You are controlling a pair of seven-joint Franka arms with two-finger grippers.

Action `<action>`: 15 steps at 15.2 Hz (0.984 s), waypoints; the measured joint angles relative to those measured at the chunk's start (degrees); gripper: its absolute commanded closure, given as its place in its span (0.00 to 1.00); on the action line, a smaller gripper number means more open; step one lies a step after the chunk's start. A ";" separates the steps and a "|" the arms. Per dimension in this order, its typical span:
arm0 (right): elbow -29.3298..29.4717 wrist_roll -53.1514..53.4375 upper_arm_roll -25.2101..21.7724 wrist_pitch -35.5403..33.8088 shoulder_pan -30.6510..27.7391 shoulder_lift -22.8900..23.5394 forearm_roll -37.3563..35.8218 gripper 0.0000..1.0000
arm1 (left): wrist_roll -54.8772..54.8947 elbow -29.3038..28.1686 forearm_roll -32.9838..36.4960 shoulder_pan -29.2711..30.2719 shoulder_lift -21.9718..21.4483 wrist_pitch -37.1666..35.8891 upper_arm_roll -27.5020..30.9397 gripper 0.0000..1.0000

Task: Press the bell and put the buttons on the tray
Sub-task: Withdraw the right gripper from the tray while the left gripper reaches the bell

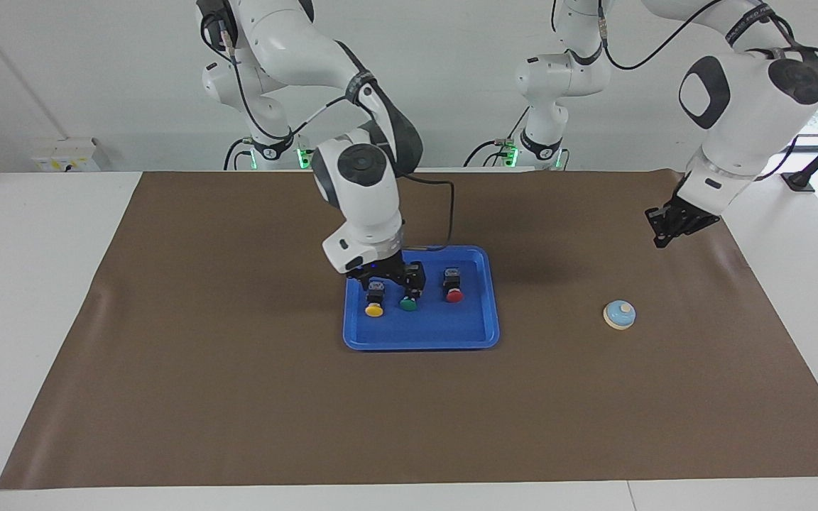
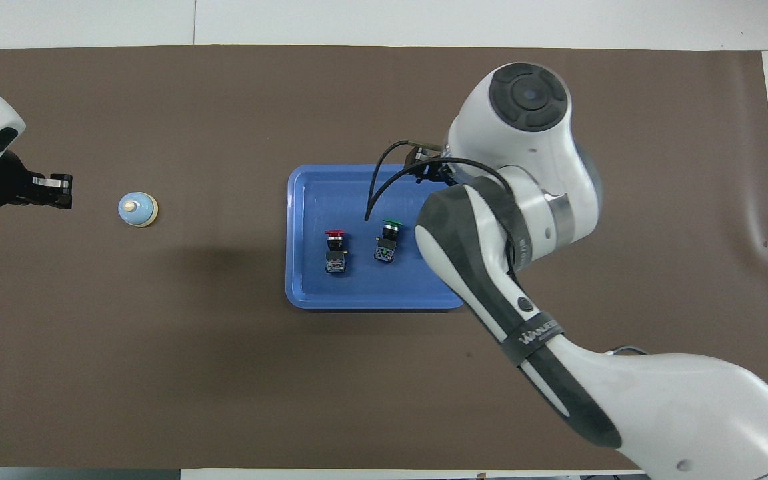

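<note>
Brown matting covers most of the white table, and two white robot arms reach over it. Near the middle of the mat lies the blue tray, holding three buttons in a row: the yellow button toward the right arm's end, the green button in the middle, the red button toward the left arm's end. The right gripper hangs high over the tray above the yellow and green buttons, its fingers spread apart and holding nothing. The left gripper, fingers pressed together and empty, hovers over the mat near the bell, which sits alone toward the left arm's end.
</note>
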 measured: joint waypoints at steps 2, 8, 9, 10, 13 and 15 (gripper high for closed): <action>-0.03 -7.12 -0.01 -4.54 -4.24 -2.39 0.00 0.00 | 0.00 -0.44 0.00 0.00 1.91 2.69 -0.03 1.00; 0.03 -24.15 -0.04 -12.08 -14.91 -6.19 -0.02 0.00 | 0.00 -1.69 0.00 0.01 2.36 4.06 0.02 1.00; 0.10 -25.90 -0.04 -13.62 -16.30 -7.13 -0.09 0.00 | 0.00 -1.76 0.00 0.01 2.33 4.06 0.04 1.00; 0.15 -27.13 -0.04 -15.24 -17.30 -8.31 -0.34 0.00 | -0.01 -1.82 0.00 0.02 2.31 4.06 0.04 1.00; 0.16 -29.65 0.01 -20.83 -18.14 -13.64 -2.83 0.00 | -0.09 -1.86 0.00 0.02 2.30 4.06 0.02 1.00; 0.03 -30.09 0.05 -24.33 -18.19 -16.63 -3.46 0.00 | -0.37 -1.86 0.00 0.02 2.30 4.07 0.02 1.00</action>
